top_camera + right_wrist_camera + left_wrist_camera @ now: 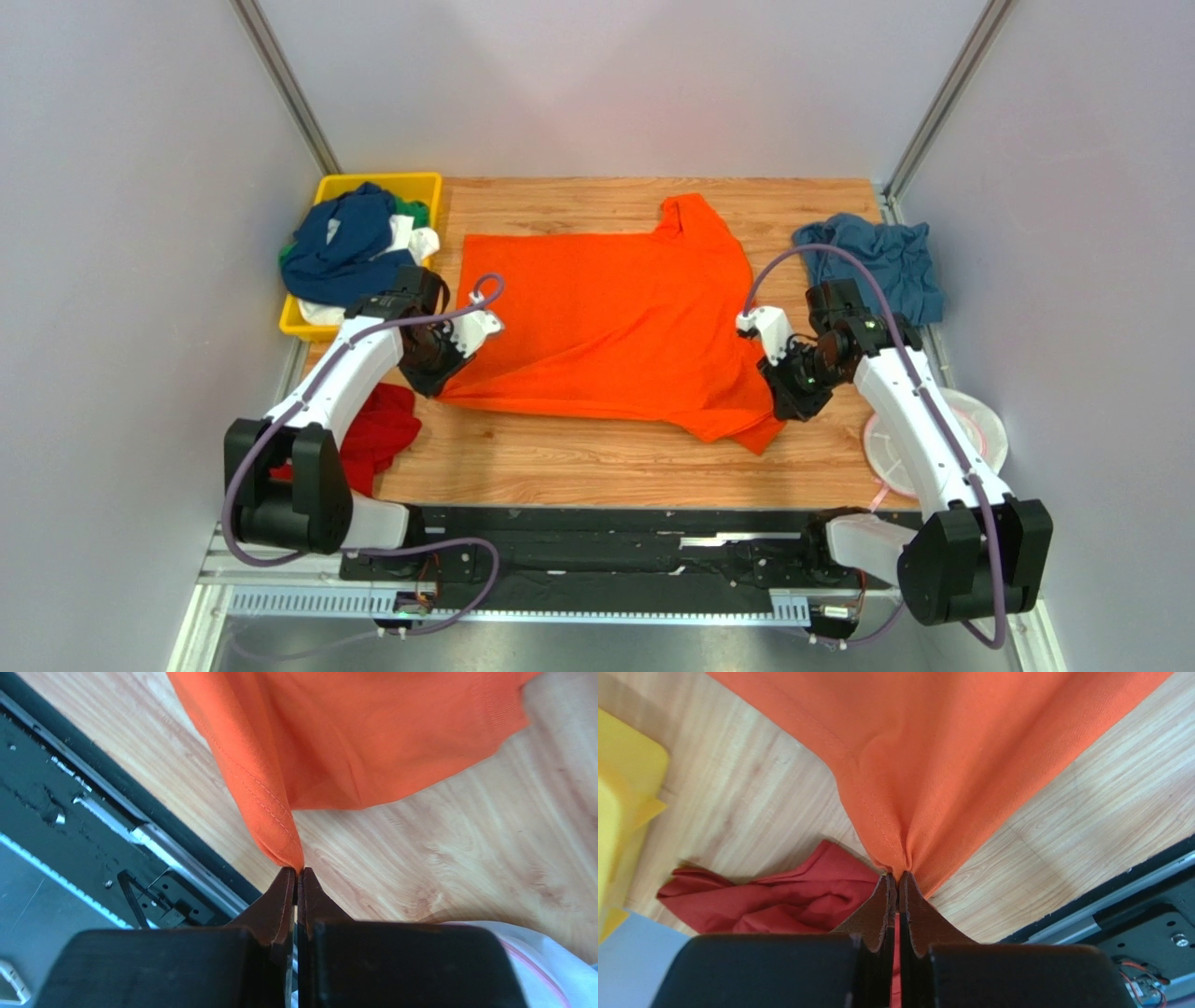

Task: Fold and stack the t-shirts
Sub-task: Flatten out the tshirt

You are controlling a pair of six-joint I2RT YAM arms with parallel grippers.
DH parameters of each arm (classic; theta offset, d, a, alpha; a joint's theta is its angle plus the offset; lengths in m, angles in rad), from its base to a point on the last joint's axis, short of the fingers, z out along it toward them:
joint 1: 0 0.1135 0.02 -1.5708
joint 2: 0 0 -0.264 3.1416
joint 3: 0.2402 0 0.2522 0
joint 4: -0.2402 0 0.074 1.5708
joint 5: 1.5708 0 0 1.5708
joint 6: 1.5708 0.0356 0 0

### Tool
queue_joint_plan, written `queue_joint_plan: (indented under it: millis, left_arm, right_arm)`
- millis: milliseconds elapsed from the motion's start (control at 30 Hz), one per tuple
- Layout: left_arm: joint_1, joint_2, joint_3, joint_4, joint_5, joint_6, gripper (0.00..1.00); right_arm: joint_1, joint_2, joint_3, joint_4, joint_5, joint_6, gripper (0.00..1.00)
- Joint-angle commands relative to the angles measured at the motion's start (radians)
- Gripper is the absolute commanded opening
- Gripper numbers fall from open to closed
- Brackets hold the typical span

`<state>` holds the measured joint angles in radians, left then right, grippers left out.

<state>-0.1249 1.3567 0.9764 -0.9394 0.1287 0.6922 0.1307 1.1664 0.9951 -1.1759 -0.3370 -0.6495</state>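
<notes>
Overhead, the orange t-shirt [617, 315] lies spread across the middle of the wooden table [561, 469]. The left gripper [443, 375] sits at its near-left corner and the right gripper [781, 403] at its near-right edge, each touching the cloth. A red shirt [382, 427] is crumpled under the left arm. A navy shirt [348, 235] tops a heap in the yellow tray [410, 182] at the far left. A steel-blue shirt [884, 259] is bunched at the far right, and a round white disc [975, 420] lies beneath the right arm.

From the left wrist, the jaws are pinched together on a gathered hem corner of the orange t-shirt, which fans away from the tips over the wood. The red shirt lies just beside them on the left, with the tray's yellow edge at the far left.

From the right wrist, the jaws are likewise clamped on a hem fold of the orange t-shirt. The cloth spreads away from the tips above the wood, with the table's near edge and a black rail on the left
</notes>
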Motion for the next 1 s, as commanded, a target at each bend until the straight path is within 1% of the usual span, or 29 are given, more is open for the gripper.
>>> queue_joint_plan:
  millis: [0,167,467,567,600,633,733,767,867,967]
  left_arm:
    - [-0.007,0.028,-0.001,-0.039,-0.023,0.020,0.00]
    - [-0.016,0.068,-0.011,-0.052,-0.043,0.015,0.00]
    - [-0.018,0.104,-0.028,-0.062,-0.078,0.018,0.00]
    - [-0.018,0.116,-0.027,-0.071,-0.087,0.020,0.00]
    - [-0.018,0.117,-0.028,-0.070,-0.092,0.020,0.00]
    - [-0.018,0.122,-0.028,-0.070,-0.101,0.021,0.00]
    - [-0.018,0.136,-0.028,-0.073,-0.115,0.024,0.00]
    - [-0.018,0.139,-0.027,-0.078,-0.116,0.026,0.00]
    - [-0.018,0.151,-0.024,-0.084,-0.117,0.027,0.00]
    - [-0.018,0.157,-0.021,-0.087,-0.118,0.030,0.00]
  right_arm:
    - [0.007,0.038,-0.018,-0.041,-0.033,-0.055,0.00]
    - [0.010,0.064,-0.041,-0.033,-0.025,-0.064,0.00]
    - [0.023,0.102,-0.024,-0.068,-0.022,-0.101,0.01]
    - [0.026,0.127,-0.023,-0.077,-0.020,-0.111,0.05]
    - [0.027,0.137,-0.023,-0.080,-0.022,-0.114,0.11]
    - [0.030,0.141,-0.024,-0.085,-0.023,-0.121,0.13]
    - [0.037,0.153,-0.024,-0.102,-0.037,-0.128,0.24]
    - [0.044,0.156,-0.024,-0.108,-0.039,-0.136,0.30]
    - [0.058,0.153,-0.024,-0.129,-0.048,-0.145,0.35]
    - [0.063,0.145,-0.024,-0.136,-0.043,-0.147,0.36]
